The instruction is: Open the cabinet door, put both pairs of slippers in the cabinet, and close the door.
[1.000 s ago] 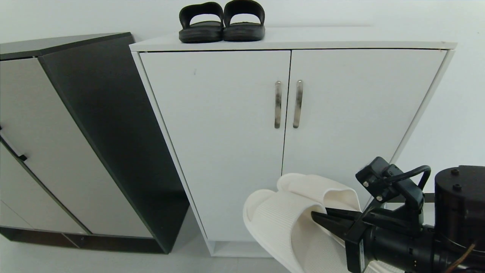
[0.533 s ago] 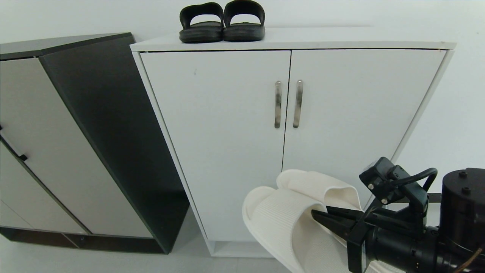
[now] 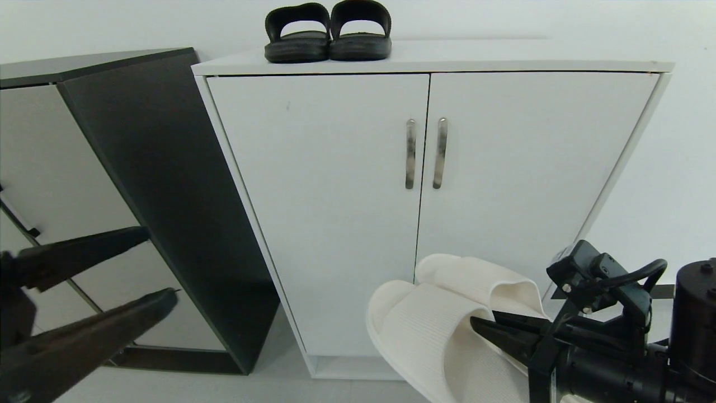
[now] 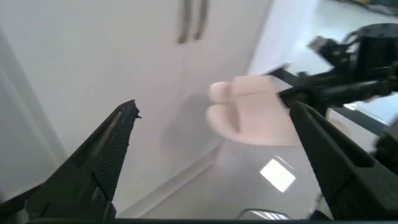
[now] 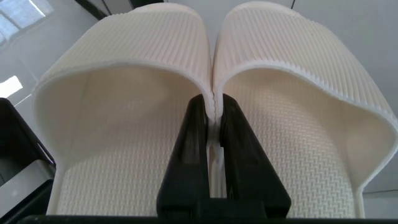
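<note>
We see the white cabinet (image 3: 324,224) with both of its doors shut and meeting at the middle. A dark cabinet (image 3: 156,184) stands against the white cabinet's left side and shows a dark side panel and pale fronts.

The pair of white slippers (image 3: 442,324) is low down in front of the white cabinet's right door, near the foot of the cabinet. Its toes point toward the doors. We cannot tell whether the slippers touch the door. The right pincer (image 3: 481,324) is clamped on them. In the right wrist view its two dark fingers (image 5: 186,149) are squeezed together over the inner rims of the two slippers, which are pressed side by side.

The left pincer (image 3: 159,264) is out in front of the dark cabinet, to the left of the white cabinet. Its fingers are spread wide with nothing between them.

The pair of black slippers (image 3: 327,33) sits side by side on the white cabinet's top, above the left door. Two upright metal handles (image 3: 410,154) flank the seam between the doors, one on each door.
</note>
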`<state>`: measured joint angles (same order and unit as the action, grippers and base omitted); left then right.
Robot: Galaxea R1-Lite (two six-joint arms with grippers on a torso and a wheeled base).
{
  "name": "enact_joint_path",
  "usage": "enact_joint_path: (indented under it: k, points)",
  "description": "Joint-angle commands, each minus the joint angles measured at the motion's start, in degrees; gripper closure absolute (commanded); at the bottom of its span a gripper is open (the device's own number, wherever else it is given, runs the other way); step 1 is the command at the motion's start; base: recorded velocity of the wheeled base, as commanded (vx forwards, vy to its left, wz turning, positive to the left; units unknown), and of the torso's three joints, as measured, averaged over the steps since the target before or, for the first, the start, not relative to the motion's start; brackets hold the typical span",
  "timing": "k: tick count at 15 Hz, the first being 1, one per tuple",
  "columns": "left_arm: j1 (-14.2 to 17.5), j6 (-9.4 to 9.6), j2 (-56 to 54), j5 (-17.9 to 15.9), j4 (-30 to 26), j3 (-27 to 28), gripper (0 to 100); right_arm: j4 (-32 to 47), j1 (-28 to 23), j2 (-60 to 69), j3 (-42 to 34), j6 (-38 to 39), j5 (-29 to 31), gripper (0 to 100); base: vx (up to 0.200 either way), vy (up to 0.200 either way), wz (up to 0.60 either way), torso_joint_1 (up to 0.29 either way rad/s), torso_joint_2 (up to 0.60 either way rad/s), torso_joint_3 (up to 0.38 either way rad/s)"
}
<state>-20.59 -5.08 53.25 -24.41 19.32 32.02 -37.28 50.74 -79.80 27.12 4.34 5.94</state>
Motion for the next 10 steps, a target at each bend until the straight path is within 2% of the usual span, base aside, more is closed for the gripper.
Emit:
enact_joint_path:
  k: [1,3,5,7,10]
  points:
    - [-12.5,0.07,15.7,4.3,2.2,7.4,0,0.0,-0.1,-0.2,-0.3,0.1,0.0,100,0.0,0.0,0.0,0.0,0.0,0.0]
    - [-15.7,-0.1,23.3,4.5,7.8,10.7,0,-0.1,-0.6,-0.2,-0.6,0.1,0.0,100,0.0,0.0,0.0,0.0,0.0,0.0]
    - [-18.2,-0.19,30.2,4.5,10.9,15.8,0,-0.1,-0.9,0.3,-0.7,0.1,0.0,100,0.0,0.0,0.0,0.0,0.0,0.0]
    - [-19.3,-0.19,35.7,4.7,10.9,22.6,0,-0.1,-0.9,1.0,-0.6,0.0,0.0,100,0.0,0.0,0.0,0.0,0.0,0.0]
    - [-20.8,-0.63,41.8,4.6,10.9,29.9,0,-0.1,-0.9,1.3,-0.7,0.0,0.0,100,0.0,0.0,0.0,0.0,0.0,0.0]
